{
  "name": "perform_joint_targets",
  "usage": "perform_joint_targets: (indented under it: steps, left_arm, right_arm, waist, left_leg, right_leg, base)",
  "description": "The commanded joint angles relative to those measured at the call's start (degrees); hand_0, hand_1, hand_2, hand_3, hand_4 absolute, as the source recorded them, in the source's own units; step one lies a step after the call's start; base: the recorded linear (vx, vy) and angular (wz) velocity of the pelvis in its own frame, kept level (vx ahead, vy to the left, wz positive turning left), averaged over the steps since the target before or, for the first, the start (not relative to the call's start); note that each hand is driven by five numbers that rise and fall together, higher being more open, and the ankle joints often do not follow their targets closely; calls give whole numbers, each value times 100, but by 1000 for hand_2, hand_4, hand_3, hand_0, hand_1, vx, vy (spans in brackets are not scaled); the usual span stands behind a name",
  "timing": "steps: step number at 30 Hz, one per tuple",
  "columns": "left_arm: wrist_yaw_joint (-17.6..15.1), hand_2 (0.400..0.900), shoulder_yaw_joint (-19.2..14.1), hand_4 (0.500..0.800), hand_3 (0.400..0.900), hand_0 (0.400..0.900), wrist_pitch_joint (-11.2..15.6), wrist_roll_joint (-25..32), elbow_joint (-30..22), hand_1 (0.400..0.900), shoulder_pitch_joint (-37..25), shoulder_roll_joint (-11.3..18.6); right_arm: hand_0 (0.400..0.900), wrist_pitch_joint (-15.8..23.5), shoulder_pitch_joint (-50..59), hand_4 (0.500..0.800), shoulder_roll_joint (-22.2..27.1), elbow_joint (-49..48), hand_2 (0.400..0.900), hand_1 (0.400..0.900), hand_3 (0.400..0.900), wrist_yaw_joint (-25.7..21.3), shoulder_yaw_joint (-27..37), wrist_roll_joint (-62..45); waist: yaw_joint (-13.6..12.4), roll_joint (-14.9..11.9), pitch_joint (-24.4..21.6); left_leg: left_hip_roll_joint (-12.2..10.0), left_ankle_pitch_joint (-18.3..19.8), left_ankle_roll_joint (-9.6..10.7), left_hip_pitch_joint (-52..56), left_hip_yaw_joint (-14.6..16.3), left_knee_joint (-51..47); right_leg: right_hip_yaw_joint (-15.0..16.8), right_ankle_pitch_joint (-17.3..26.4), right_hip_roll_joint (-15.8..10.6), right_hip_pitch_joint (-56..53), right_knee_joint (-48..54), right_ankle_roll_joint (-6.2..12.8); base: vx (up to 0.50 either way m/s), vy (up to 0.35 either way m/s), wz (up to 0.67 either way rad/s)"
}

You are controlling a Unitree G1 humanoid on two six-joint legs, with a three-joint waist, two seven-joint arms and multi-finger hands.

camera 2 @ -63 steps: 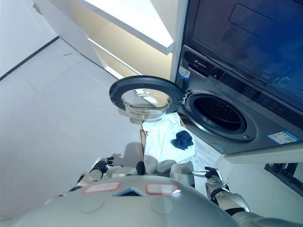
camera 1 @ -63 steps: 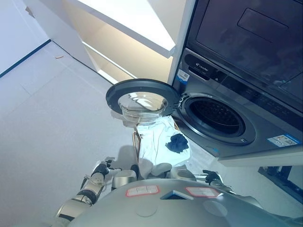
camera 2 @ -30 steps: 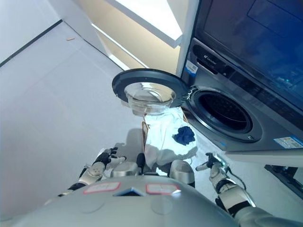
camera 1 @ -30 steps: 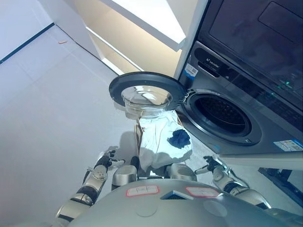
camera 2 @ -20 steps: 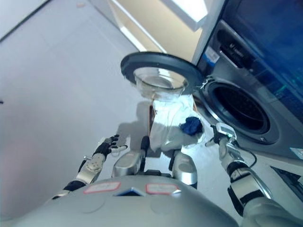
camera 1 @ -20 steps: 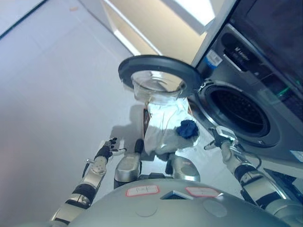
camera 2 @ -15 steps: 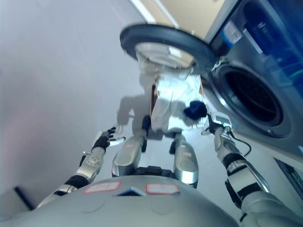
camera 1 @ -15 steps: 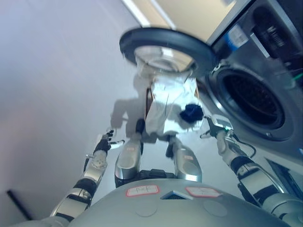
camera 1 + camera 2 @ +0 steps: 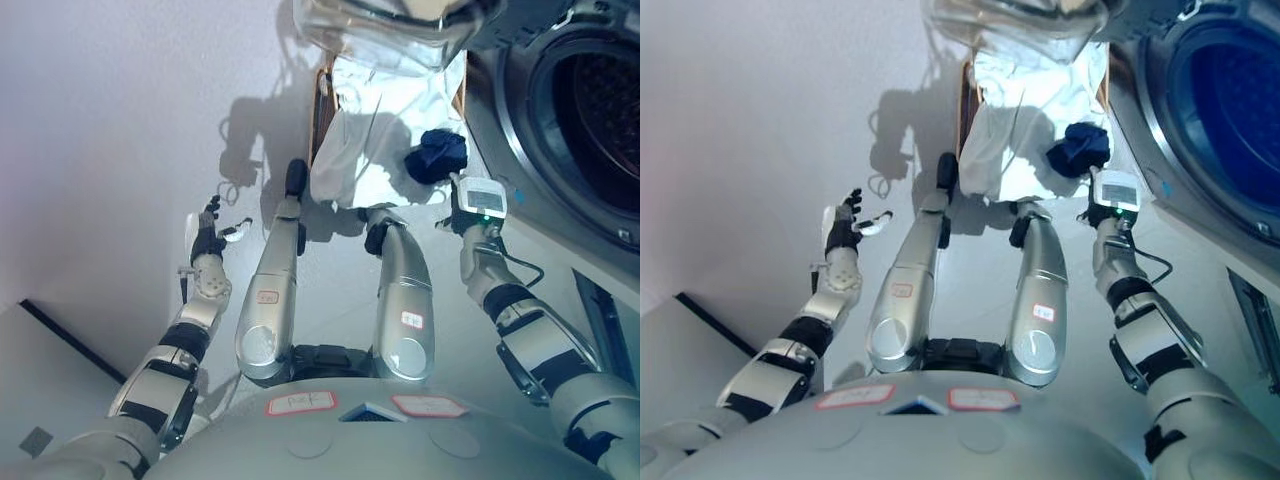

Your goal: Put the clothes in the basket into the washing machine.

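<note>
- Brown woven basket (image 9: pixel 322 118) stands on the pale grey floor (image 9: pixel 110 130) at 12 o'clock, in front of the robot; only its left rim shows clearly.
- White crumpled cloth (image 9: pixel 375 140) fills the basket and spills over its near edge; a small dark blue bunched garment (image 9: pixel 437 158) lies on the white cloth at its 3 o'clock side.
- Dark grey front-loading washing machine (image 9: pixel 600 120) sits at 1–2 o'clock; its round drum opening faces the basket and stands open.
- Round glass-bowled washer door (image 9: pixel 380 25) hangs swung out at 12 o'clock, directly above the far end of the basket.
- Left hand (image 9: pixel 208 240) at 9 o'clock, held over bare floor well apart from the basket; fingers spread and relaxed, holding nothing.
- Right hand (image 9: pixel 462 215) at 2 o'clock, just beside the near right corner of the cloth pile, close below the blue garment. Its fingers are mostly hidden, so cannot tell whether they are spread or closed, nor whether they touch the cloth.
</note>
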State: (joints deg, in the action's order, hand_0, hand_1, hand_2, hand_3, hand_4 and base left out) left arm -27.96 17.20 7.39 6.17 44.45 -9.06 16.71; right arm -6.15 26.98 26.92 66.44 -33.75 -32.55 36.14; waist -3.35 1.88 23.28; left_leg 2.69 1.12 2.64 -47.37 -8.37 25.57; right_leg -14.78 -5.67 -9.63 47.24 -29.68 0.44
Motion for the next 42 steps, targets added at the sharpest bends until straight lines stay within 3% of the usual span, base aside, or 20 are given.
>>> perform_joint_targets:
  steps: [1,2,5,9,20,25,33,42]
  left_arm:
    - [-248,900,323,800,900,900,-22,44,122,900,-8,100]
    - [-264,900,133,800,900,900,-73,118,-68,900,123,208]
    - [-398,900,-118,800,900,900,-28,154,-709,900,340,240]
    - [-498,900,-22,800,900,900,-43,81,-632,900,419,171]
    - [-517,900,339,800,900,900,-47,275,-736,900,223,175]
    - [-494,900,397,800,900,900,-120,232,-782,900,222,148]
    - [-212,900,398,800,900,900,-253,266,-802,900,449,176]
    - [-72,900,302,800,900,900,-366,332,-517,900,311,130]
  right_arm:
    - [900,-521,796,800,167,1000,900,900,900,-316,-310,-243]
    - [900,-626,1250,800,559,665,900,900,900,-56,-524,-135]
    - [900,-605,1478,800,693,198,900,900,900,-369,-363,-122]
    - [900,-775,1777,800,723,168,900,900,900,-708,-355,18]
    - [900,-863,2751,800,555,1153,900,900,900,-677,-568,-216]
    - [900,-918,2725,800,585,1399,900,900,900,-495,-479,-267]
    - [900,-783,2751,800,694,1786,900,900,900,367,-124,-851]
    - [900,-791,2713,800,610,1755,900,900,900,443,-145,-1002]
  waist:
    - [-308,412,-327]
    - [-322,410,-337]
    - [-332,407,-281]
    - [-338,460,-270]
    - [-472,542,-214]
    - [-461,646,-200]
    - [-576,838,-232]
    - [-555,973,-112]
  left_leg:
    - [304,293,51,-441,92,434]
    - [312,308,40,-626,78,585]
    - [315,417,1,-1046,129,934]
    - [413,490,-19,-1328,61,1117]
    - [629,453,-34,-1843,-106,1336]
    - [757,509,-42,-2057,-152,1660]
    - [817,601,-92,-2360,-44,2135]
    - [756,668,-177,-2634,185,2441]
  right_leg:
    - [44,-547,-67,131,-927,402]
    - [102,-605,-81,344,-1144,389]
    - [162,-719,-138,736,-1527,371]
    - [155,-851,-194,995,-1745,337]
    - [169,-1078,-255,1527,-2277,259]
    - [270,-1250,-319,1795,-2680,169]
    - [466,-1353,-349,2157,-3136,83]
    - [682,-1311,-251,2458,-3266,59]
  base:
    - [-36,-4,48]
    - [-40,19,22]
    - [-16,58,-9]
    - [21,5,9]
    - [13,-3,11]
    - [-18,9,10]
    - [-39,11,-3]
    - [-49,18,-17]
